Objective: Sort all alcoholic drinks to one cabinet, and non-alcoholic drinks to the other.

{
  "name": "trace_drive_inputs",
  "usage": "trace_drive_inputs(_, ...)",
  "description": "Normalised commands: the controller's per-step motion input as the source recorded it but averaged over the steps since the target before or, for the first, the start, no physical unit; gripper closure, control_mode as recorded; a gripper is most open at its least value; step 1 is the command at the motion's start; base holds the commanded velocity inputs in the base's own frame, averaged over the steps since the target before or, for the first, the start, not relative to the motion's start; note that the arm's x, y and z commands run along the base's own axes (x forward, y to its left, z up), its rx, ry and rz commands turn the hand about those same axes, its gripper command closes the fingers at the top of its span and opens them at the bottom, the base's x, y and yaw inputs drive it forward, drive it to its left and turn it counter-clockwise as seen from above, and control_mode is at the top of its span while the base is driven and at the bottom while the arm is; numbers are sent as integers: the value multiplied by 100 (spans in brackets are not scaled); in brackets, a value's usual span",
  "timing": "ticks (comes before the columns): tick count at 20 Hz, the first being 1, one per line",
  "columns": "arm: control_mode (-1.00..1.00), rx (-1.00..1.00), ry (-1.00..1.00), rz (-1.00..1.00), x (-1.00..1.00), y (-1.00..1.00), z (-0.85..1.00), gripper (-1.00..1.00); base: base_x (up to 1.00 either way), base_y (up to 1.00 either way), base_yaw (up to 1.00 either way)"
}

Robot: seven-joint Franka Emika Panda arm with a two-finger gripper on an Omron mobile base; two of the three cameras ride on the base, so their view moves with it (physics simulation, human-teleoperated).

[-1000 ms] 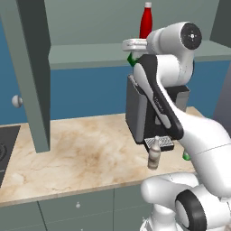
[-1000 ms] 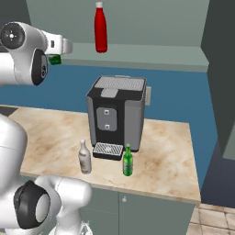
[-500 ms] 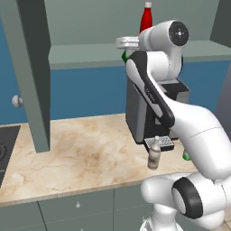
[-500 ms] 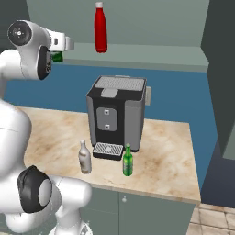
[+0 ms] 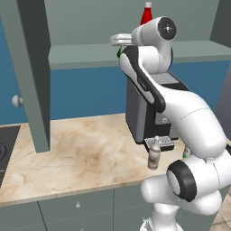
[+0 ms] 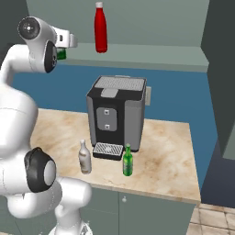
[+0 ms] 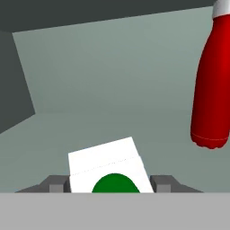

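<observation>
My gripper [image 7: 110, 185] is shut on the small green-and-white carton [image 7: 109, 167], held at the height of the open wall cabinet's shelf [image 6: 151, 54]. In the base views the gripper [image 5: 121, 41] [image 6: 64, 42] hangs at the shelf's front edge, with a green corner of the carton [image 5: 119, 53] [image 6: 61, 54] showing beneath it. The tall red bottle [image 7: 212, 85] [image 6: 100, 28] [image 5: 146, 12] stands upright on that shelf, to the right of the carton. On the counter, the slim green bottle [image 6: 128, 161] and the pale grey-beige bottle [image 6: 84, 158] [image 5: 154, 154] stand in front of the coffee machine.
A dark coffee machine [image 6: 117, 114] sits on the marble counter [image 5: 81, 153]. An open cabinet door [image 5: 31, 67] hangs at the left and another [image 6: 222, 78] at the right. A hob edge [image 5: 5, 149] lies at far left. Drawer units run under the counter.
The hand with the carton has shifted a little forward toward the cabinet and slightly up, and the arm's upper links have turned. The bottles have not moved.
</observation>
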Motion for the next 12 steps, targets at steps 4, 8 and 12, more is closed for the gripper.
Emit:
trace_drive_inputs(4, -100, 0, 2, 0, 39, 5, 0, 100, 0, 0, 0)
trace_drive_inputs(8, -100, 0, 0, 0, 40, 5, 0, 100, 0, 0, 0)
trace_drive_inputs(12, -100, 0, 0, 0, 41, 6, 0, 100, 0, 0, 0)
